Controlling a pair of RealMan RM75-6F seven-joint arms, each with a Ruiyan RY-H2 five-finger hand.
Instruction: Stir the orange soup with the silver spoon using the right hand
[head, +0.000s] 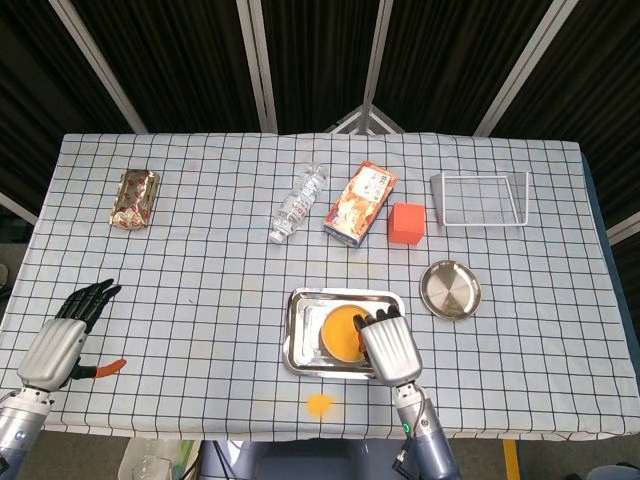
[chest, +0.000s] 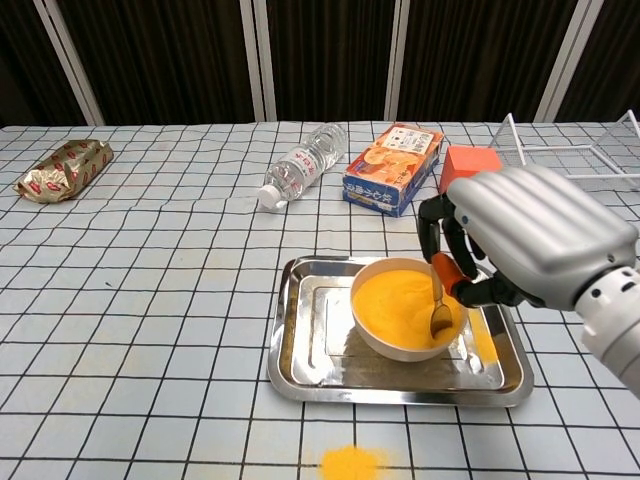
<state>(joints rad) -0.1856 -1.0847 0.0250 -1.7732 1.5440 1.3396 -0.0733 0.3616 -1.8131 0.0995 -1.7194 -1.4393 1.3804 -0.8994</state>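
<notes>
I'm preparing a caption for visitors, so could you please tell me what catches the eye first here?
The white bowl of bright orange soup on the shiny metal tray at the table's near edge. The right robot hand holds the silver spoon in it. An orange spill lies on the checked cloth in front.

A white tablecloth (chest: 150, 300) checked with dark lines is filling the frame. At centre, orange soup (chest: 400, 300) is glowing in a pale bowl (chest: 385, 343) on a silver tray (chest: 300, 350). An orange block (head: 406, 223) is showing at upper right.
</notes>
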